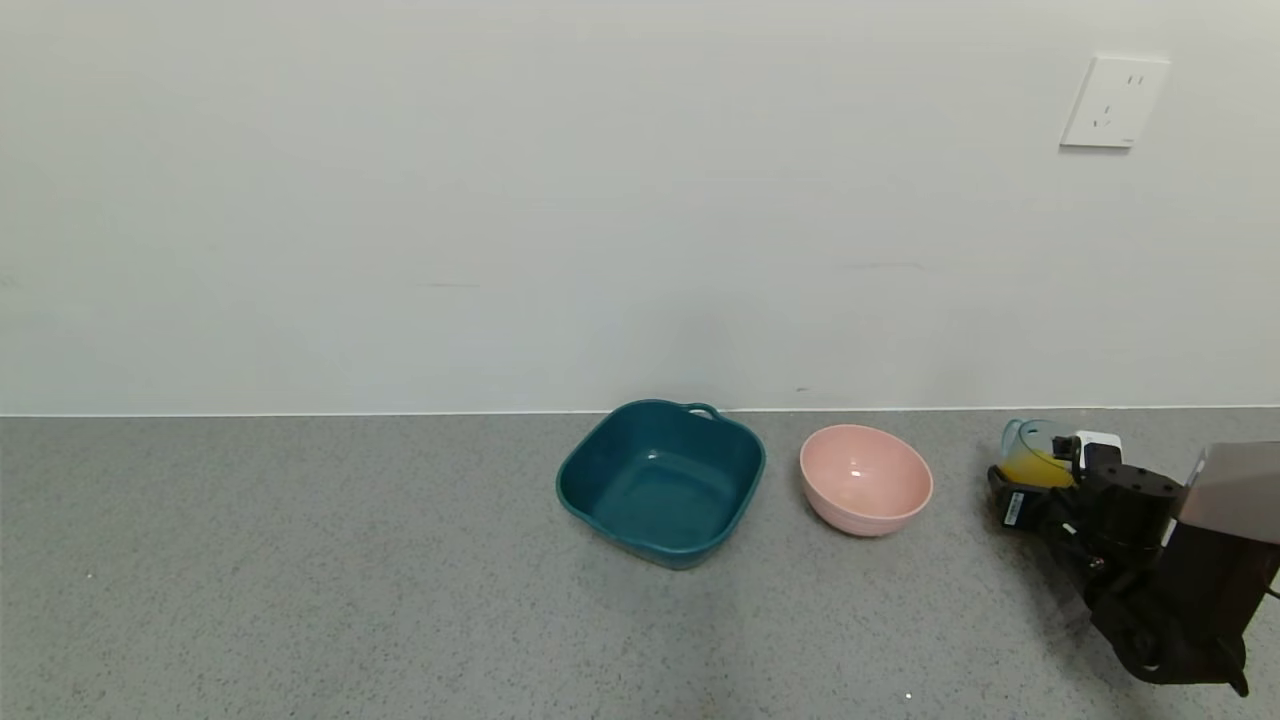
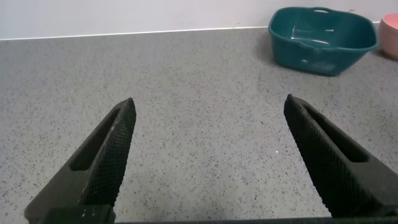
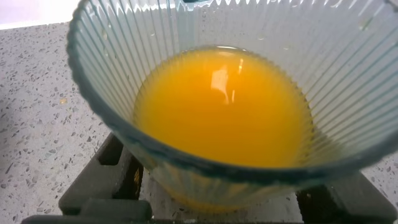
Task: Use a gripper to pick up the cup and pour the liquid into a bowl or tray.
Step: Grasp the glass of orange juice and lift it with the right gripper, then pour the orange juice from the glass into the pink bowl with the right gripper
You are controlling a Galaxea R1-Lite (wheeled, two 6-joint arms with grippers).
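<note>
The translucent blue-grey cup [image 1: 1033, 448] stands at the far right of the counter with orange-yellow liquid [image 1: 1030, 468] in its lower part. My right gripper [image 1: 1045, 487] is shut on the cup, a black finger on each side of it. In the right wrist view the ribbed cup [image 3: 124, 74] fills the picture, the liquid [image 3: 224, 106] is level, and the fingers [image 3: 102, 177] press low on its walls. The pale pink bowl [image 1: 865, 480] sits empty to the left of the cup. My left gripper [image 2: 208, 102] is open over bare counter, out of the head view.
A dark teal square basin [image 1: 660, 482] with a handle sits left of the pink bowl, also in the left wrist view [image 2: 322, 37]. The grey speckled counter [image 1: 300, 580] meets a white wall behind. A wall socket [image 1: 1113, 102] is at the upper right.
</note>
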